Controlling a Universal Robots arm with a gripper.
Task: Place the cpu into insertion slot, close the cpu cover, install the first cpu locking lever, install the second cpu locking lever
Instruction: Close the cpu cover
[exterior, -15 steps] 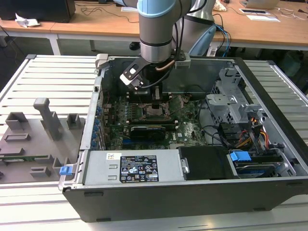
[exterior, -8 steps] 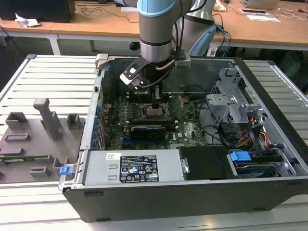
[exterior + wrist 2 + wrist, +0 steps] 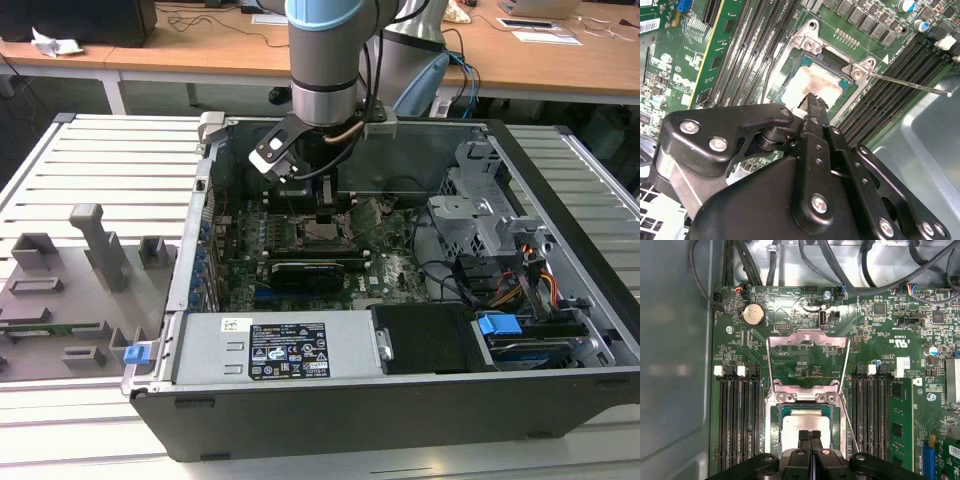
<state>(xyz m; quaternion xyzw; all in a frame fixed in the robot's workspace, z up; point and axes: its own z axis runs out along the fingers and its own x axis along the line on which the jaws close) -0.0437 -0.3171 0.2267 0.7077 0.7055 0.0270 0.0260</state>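
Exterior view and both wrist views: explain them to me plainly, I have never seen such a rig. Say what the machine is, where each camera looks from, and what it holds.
The exterior view shows a robot arm pointing down into an open computer case. Both wrist views come from cameras riding on the arm, looking past its gripper at the green motherboard. The cpu lies silver face up in the insertion slot; the cpu cover is swung open. The gripper is shut over the cpu, holding nothing.
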